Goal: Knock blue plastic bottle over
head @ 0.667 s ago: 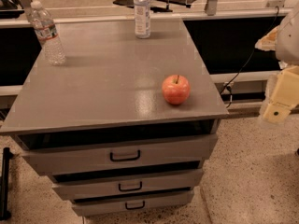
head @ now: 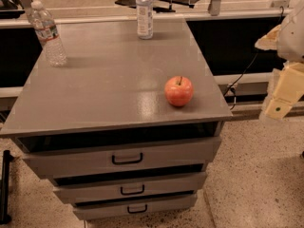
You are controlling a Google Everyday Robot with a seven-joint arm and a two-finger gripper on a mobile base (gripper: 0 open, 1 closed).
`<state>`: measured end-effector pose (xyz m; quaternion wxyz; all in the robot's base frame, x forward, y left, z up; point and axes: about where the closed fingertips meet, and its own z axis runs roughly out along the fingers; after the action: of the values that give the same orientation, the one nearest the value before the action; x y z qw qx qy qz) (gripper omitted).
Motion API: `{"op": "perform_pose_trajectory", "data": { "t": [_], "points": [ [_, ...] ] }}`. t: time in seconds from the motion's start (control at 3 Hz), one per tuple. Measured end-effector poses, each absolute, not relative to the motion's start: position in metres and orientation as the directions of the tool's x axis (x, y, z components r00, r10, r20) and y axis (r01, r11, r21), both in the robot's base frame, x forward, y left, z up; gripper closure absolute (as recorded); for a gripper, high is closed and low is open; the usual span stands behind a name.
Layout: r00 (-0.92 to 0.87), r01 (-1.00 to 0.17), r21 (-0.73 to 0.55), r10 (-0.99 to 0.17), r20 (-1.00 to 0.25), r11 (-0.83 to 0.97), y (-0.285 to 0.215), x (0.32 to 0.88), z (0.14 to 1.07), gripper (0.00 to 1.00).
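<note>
The blue plastic bottle [head: 144, 12] stands upright at the far edge of the grey cabinet top [head: 104, 84], near its middle. It is clear, with a white cap and a wide white-and-blue label. My gripper [head: 281, 93] hangs at the right edge of the view, off the cabinet's right side and higher than its top. It is far from the bottle, to the bottle's right and nearer to the camera, and touches nothing on the cabinet.
A clear ridged bottle [head: 48, 34] with a narrow red-and-white label stands at the far left corner. A red apple [head: 179, 91] sits near the front right of the top. Three drawers [head: 127, 159] are below. A black cable [head: 242, 72] hangs to the right.
</note>
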<state>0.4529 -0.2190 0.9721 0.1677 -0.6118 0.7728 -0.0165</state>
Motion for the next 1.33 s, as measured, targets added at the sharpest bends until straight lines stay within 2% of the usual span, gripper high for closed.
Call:
{"op": "perform_pose_trajectory", "data": {
  "t": [0.67,1.33],
  "points": [
    [-0.019,-0.953,-0.262,-0.896,-0.443,0.150,-0.174,0.577,0.949,0.00],
    [0.046,-0.883,-0.397,-0.794,-0.606,0.252,-0.110,0.670,0.957,0.00]
  ]
}}
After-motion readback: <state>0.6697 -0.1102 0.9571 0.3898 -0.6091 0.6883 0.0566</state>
